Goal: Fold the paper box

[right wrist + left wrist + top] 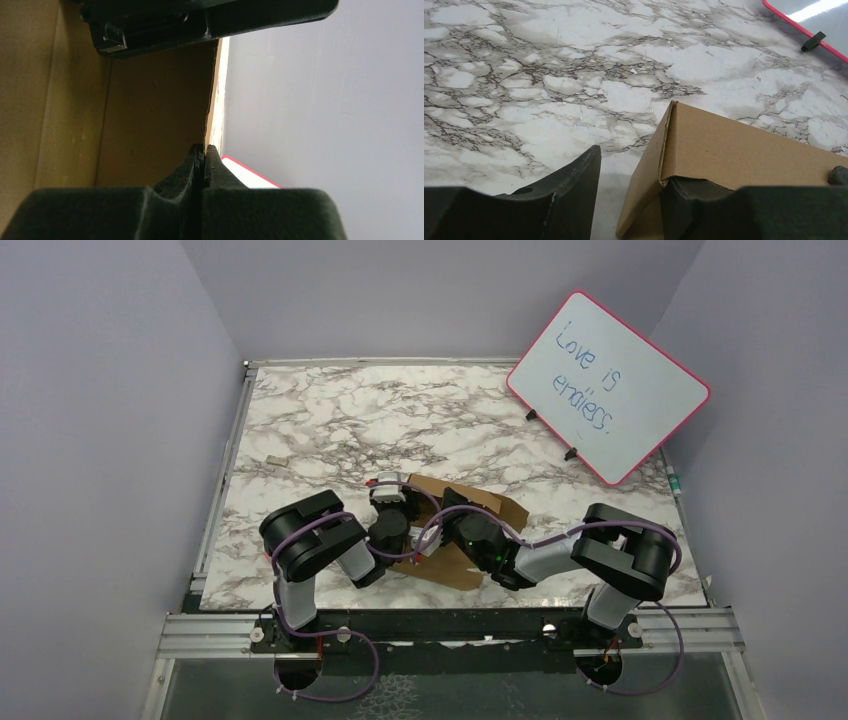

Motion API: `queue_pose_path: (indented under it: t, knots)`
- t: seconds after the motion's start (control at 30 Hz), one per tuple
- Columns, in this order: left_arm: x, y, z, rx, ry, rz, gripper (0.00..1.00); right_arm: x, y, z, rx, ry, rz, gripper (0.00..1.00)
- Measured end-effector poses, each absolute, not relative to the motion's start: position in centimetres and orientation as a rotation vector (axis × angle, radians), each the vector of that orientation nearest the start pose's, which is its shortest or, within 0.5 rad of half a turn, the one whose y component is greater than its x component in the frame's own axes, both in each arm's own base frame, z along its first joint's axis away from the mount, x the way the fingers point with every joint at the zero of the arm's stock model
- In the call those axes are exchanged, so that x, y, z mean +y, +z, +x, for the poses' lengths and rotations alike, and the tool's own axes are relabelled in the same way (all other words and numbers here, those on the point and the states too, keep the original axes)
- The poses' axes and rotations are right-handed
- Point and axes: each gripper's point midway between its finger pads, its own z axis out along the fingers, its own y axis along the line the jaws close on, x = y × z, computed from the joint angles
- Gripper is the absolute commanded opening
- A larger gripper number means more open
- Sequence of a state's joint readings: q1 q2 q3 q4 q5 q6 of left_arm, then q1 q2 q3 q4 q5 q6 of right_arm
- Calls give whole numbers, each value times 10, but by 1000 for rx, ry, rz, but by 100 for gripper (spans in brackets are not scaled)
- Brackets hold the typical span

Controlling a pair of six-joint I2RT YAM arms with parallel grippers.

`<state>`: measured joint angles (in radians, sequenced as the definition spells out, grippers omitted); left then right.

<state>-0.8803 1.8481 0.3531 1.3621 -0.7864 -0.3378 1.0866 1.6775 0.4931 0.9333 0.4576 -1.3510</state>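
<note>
Brown cardboard, the paper box (492, 506) lies on the marble surface (330, 420) just ahead of the 2 arms. It is partly raised: at least 1 wall is creased upright, but no closed oblong shows, so most of the folding likely remains. The right hand (204, 150) is clamped on a panel's thin edge, plain only in its wrist view. The left hand (634, 170) has its fingers apart, straddling a corner wall. The top view hides both grips behind the arms.

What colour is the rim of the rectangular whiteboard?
The rim is pinkish red, clearest in the top external view.
</note>
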Motion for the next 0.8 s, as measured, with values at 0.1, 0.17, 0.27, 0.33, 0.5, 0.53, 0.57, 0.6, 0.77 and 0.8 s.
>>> queue_pose_path:
  t: [0.1, 0.17, 0.27, 0.33, 0.5, 0.53, 0.57, 0.6, 0.77, 0.8]
  knots:
    - [-212, 62, 325, 1661, -230, -137, 53, 302, 110, 287, 930, -601, -1583, 1]
    - [-211, 62, 326, 1659, -221, -139, 54, 301, 110, 288, 933, -602, -1582, 1]
    - [-211, 60, 326, 1661, -216, -138, 55, 300, 109, 288, 933, -604, -1585, 1]
    - [-210, 60, 326, 1661, -212, -141, 55, 300, 109, 288, 933, -604, -1585, 1]
    - [-210, 61, 325, 1659, -209, -148, 52, 300, 110, 287, 932, -602, -1590, 1]
    - [-210, 61, 325, 1659, -210, -149, 52, 300, 110, 287, 932, -602, -1589, 1]
    - [-210, 60, 325, 1662, -211, -151, 53, 300, 110, 287, 932, -600, -1589, 1]
    - [-210, 61, 325, 1663, -212, -152, 54, 300, 110, 287, 933, -596, -1588, 1]
    - [-210, 62, 324, 1670, -213, -155, 62, 300, 110, 287, 938, -590, -1580, 1]
    - [-209, 63, 323, 1672, -212, -153, 64, 300, 110, 287, 941, -587, -1577, 1]
